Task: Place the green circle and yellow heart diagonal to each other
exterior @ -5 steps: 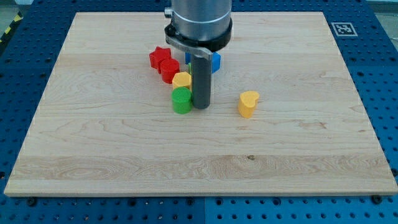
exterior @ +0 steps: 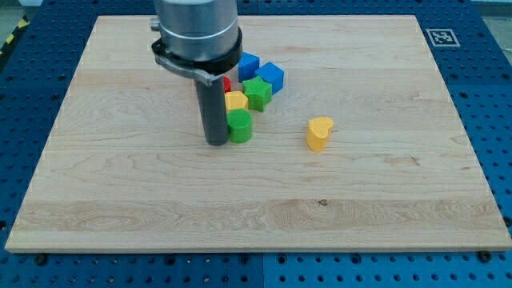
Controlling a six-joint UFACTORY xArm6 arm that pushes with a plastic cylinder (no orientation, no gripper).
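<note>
The green circle (exterior: 239, 126) sits on the wooden board (exterior: 256, 192) near its middle. The yellow heart (exterior: 319, 133) stands apart to the view's right of it, at nearly the same height. My tip (exterior: 216, 142) is right against the green circle's left side. The rod and the arm's wrist hide the red blocks behind them; only a sliver of red (exterior: 227, 83) shows.
A yellow block (exterior: 235, 101) touches the green circle from above. A green star (exterior: 258, 92) and two blue blocks (exterior: 249, 66) (exterior: 270, 75) cluster just above and to the right.
My tip has moved from the green circle's right side to its left side. The green circle has shifted slightly right. The red blocks are now hidden and the blue and green star blocks show.
</note>
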